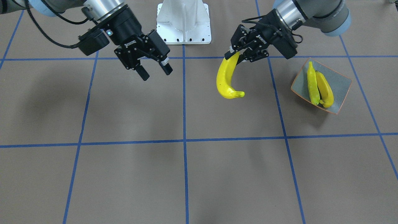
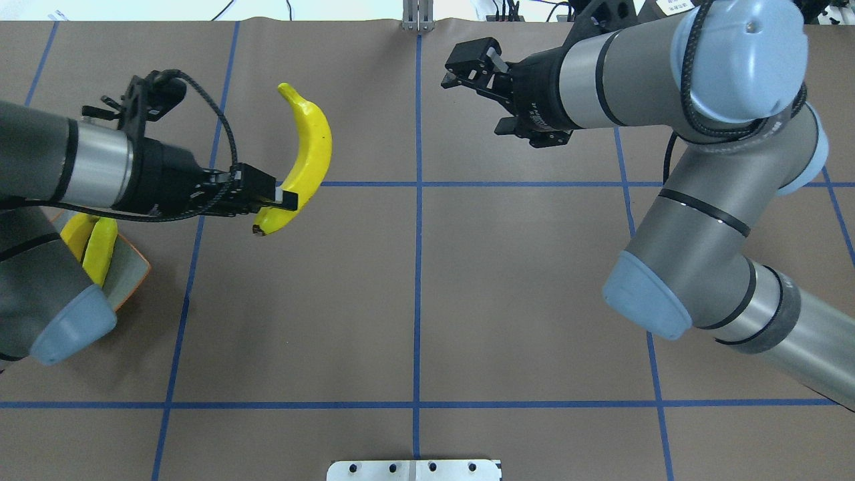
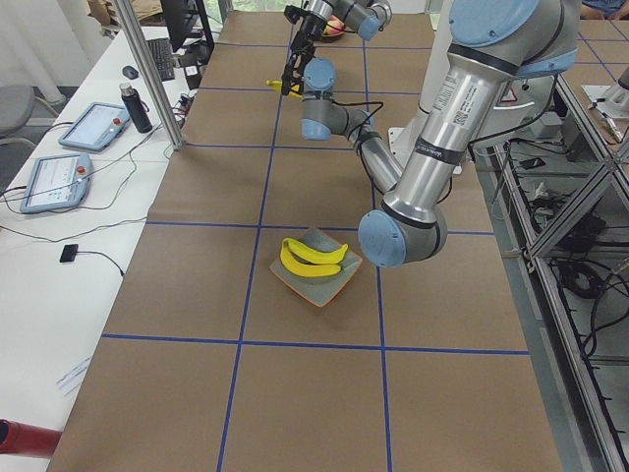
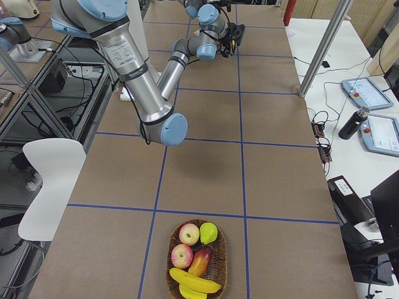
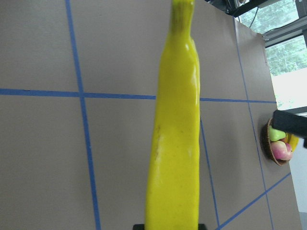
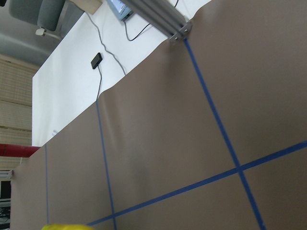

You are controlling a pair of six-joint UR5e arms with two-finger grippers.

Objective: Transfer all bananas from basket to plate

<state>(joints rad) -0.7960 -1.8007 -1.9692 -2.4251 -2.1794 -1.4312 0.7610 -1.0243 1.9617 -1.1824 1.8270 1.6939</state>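
My left gripper (image 1: 233, 55) is shut on the end of a yellow banana (image 1: 226, 78) and holds it in the air above the table. It also shows in the overhead view (image 2: 304, 157). The grey-green plate (image 1: 339, 81) with an orange rim lies beside it and holds two bananas (image 1: 312, 83) side by side. The left arm partly hides the plate in the overhead view (image 2: 130, 277). The wicker basket (image 4: 218, 265) stands at the far right end of the table with two bananas (image 4: 194, 281) in it. My right gripper (image 1: 154, 72) is open and empty, above the table.
The basket also holds two apples (image 4: 189, 234), a pear (image 4: 208, 232) and a reddish fruit. The white robot base (image 1: 183, 21) is at the table's edge. A side table with tablets (image 3: 57, 181) and a bottle runs along the far edge, beside a metal post (image 3: 147, 69).
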